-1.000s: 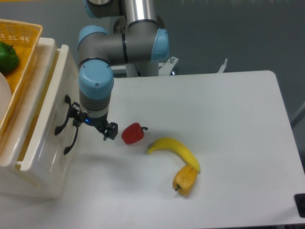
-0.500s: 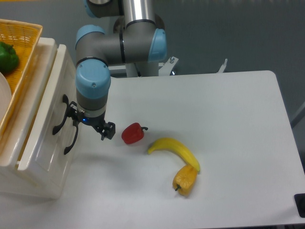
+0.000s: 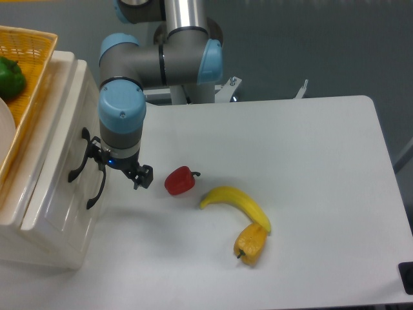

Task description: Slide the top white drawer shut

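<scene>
The top white drawer (image 3: 64, 123) stands at the left edge of the table, pushed shut into its white cabinet. Its black curved handle (image 3: 77, 161) shows on the front panel. My gripper (image 3: 120, 168) hangs right in front of that panel, pointing down. One of my fingers (image 3: 143, 176) sits toward the table and the other lies close against the drawer front beside the handle. The jaws are spread wide with nothing between them.
The lower drawer's black handle (image 3: 97, 188) is just below. A yellow wicker basket (image 3: 26, 58) with a green pepper (image 3: 10, 74) rests on the cabinet. On the table lie a red pepper (image 3: 179, 181), a banana (image 3: 235, 203) and a yellow pepper (image 3: 250, 244).
My gripper has moved left, and the top drawer's front has slid left with it, further into the cabinet. The fruit has not moved.
</scene>
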Action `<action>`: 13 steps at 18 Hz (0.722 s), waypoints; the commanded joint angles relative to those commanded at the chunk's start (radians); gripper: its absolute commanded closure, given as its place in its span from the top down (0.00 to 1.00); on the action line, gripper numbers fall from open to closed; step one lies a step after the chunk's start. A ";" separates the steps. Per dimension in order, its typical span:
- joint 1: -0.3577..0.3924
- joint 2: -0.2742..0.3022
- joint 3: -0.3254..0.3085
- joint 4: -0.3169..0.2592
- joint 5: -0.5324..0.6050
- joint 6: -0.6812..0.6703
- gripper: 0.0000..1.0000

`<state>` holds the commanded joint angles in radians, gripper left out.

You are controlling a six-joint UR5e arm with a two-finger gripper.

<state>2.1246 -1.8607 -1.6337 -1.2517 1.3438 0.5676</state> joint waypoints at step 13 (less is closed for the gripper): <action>0.072 0.000 0.020 0.003 0.006 0.015 1.00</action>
<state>2.1966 -1.8607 -1.6138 -1.2487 1.3499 0.5829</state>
